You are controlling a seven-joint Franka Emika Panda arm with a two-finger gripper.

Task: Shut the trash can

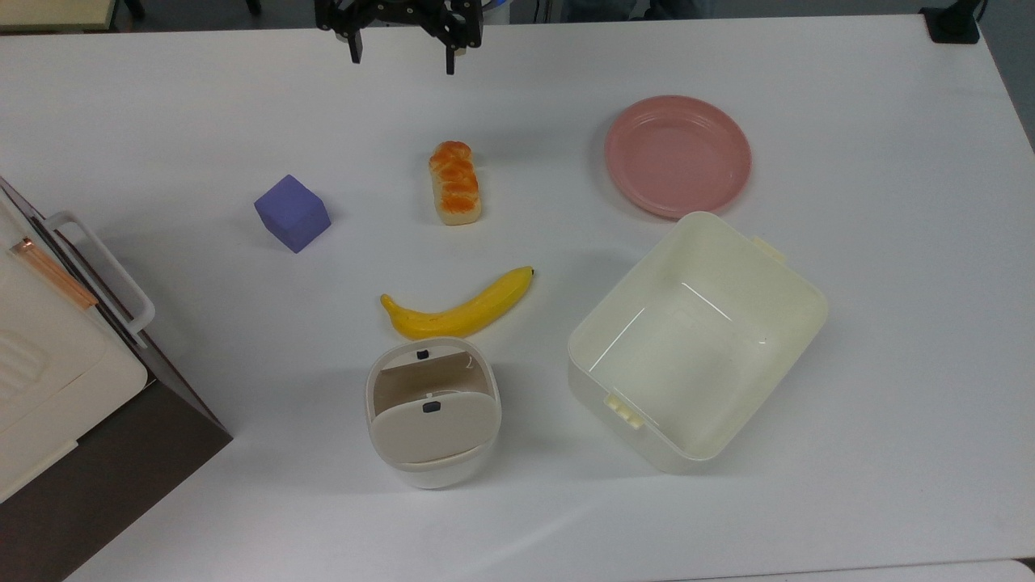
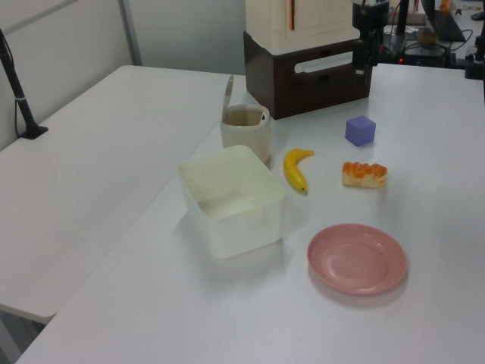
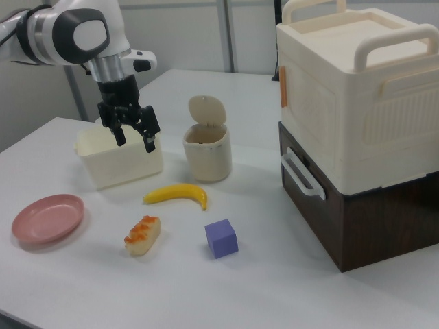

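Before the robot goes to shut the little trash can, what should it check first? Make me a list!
1. Lid up and ready to push down: ok. The lid of the trash can stands upright, bin open.
2. Claw free: ok. The claw is open and holds nothing.
3. Claw near the lid: not ok. In the top view it hangs at the far table edge, away from the trash can.
4. Things near the path: ok, with care. The banana lies just beside the trash can, apart from it; the bread lies farther off.
5. Nothing sticking out of the bin: ok. The inside looks empty.
6. Hinge moves freely: cannot tell.
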